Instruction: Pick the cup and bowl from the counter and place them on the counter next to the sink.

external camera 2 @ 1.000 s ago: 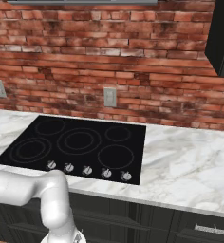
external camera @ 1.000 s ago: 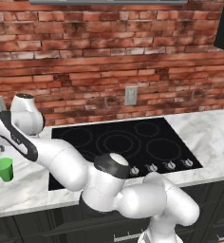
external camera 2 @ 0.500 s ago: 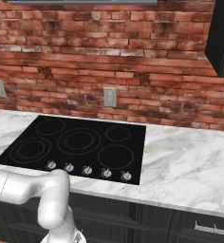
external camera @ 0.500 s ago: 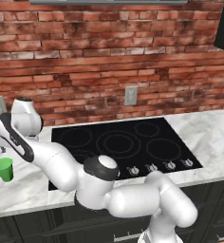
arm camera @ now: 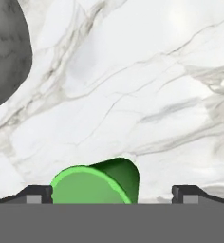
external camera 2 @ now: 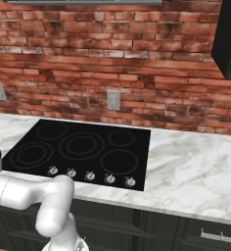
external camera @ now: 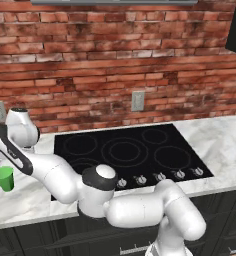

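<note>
The cup (external camera: 4, 178) is seen standing upright on the counter (external camera: 25, 200) at the far left of the left base view, well to the left of the black cooktop (external camera: 125, 152). The arm is stretched out low and leftward across the counter, with its wrist above and just beside the cup. In the hand view the gripper (arm camera: 112, 193) is seen with its two fingertips (arm camera: 35, 193) spread wide apart, one at each lower corner, and nothing is clamped between them. The cup (arm camera: 96, 182) is seen there from above, its bright green rim lying between the fingertips, closer to the one on the left of that view, and apart from both. Bare white marble with grey veins (arm camera: 133, 95) is seen beyond the cup. At the upper left corner of the hand view a rounded grey shape (arm camera: 7, 52) is cut off by the edge; it cannot be told what it is. In the right base view the cooktop (external camera 2: 80, 149) is seen set into the counter (external camera 2: 196, 171), with a row of knobs (external camera 2: 90, 175) along its front edge, a wall outlet (external camera 2: 113, 100) in the brick wall (external camera 2: 112, 54) behind it, and a dark cabinet (external camera 2: 230, 39) at the upper right.
</note>
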